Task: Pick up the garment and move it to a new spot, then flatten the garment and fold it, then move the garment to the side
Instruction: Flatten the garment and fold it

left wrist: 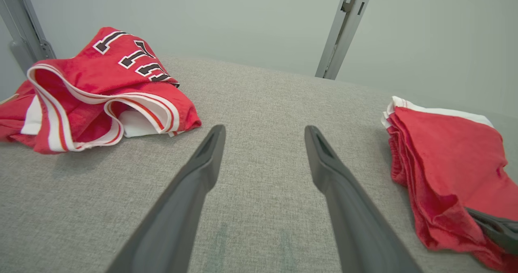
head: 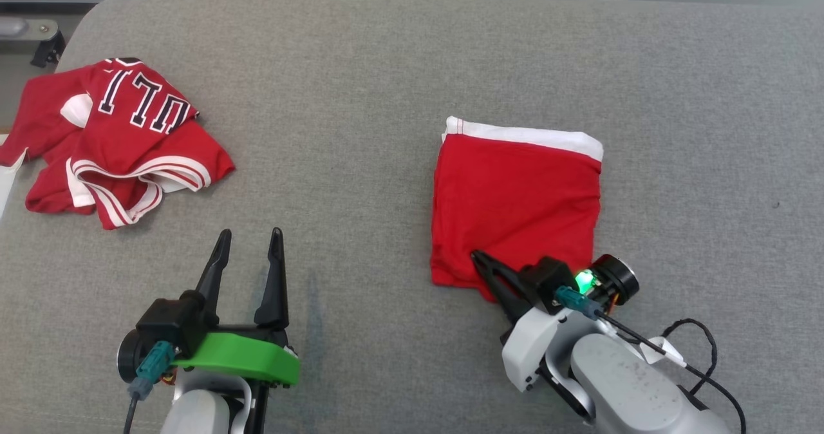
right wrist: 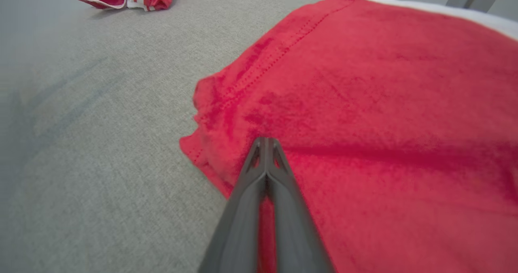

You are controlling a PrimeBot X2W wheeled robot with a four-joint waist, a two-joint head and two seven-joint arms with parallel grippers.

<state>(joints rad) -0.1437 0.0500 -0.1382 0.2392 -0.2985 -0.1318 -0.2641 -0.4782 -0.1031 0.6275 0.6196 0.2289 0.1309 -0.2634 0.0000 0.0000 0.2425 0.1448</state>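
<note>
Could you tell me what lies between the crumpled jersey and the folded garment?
Bare grey table top, in the head view, separates jersey and folded garment; the open left gripper sits nearer the robot.

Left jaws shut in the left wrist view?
No, the left gripper has its jaws wide apart, with bare grey surface showing between them.

Head camera looks down; both low wrist cameras share the folded garment.
</note>
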